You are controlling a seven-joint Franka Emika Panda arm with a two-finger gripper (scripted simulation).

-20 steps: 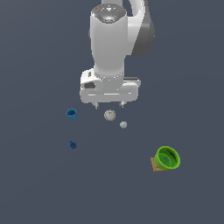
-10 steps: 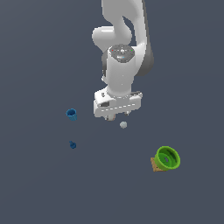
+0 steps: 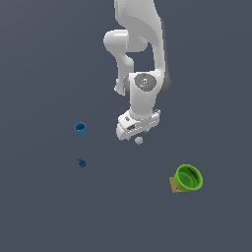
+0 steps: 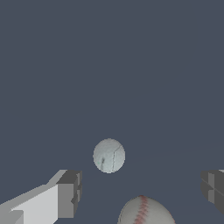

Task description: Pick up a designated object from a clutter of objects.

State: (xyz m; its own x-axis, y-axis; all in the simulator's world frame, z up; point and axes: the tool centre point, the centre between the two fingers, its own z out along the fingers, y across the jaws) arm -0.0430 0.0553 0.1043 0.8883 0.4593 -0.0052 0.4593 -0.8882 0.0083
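Observation:
The designated object (image 3: 139, 141) is a small pale grey-white ball lying on the dark floor, just below the white hand in the exterior view. In the wrist view the designated object (image 4: 109, 155) lies a short way ahead of the fingertips, untouched. My gripper (image 4: 142, 192) is open, its two dark fingertips (image 4: 70, 192) wide apart with nothing between them but the top of the beige ball (image 4: 144, 211) with red stitching. The arm's hand (image 3: 137, 124) hides that ball in the exterior view. Of the clutter of objects, a blue cup (image 3: 80, 129), a tiny dark blue piece (image 3: 81, 163) and a green bowl (image 3: 189, 177) show.
The green bowl rests against a brown block (image 3: 174, 185) toward the exterior view's right. The blue cup and dark blue piece sit apart toward the exterior view's left. The white arm (image 3: 140, 44) reaches down from the top of the exterior view.
The arm has dropped lower and shifted toward the exterior view's right, its hand now covering the beige ball and sitting right above the grey-white ball. None of the objects moved.

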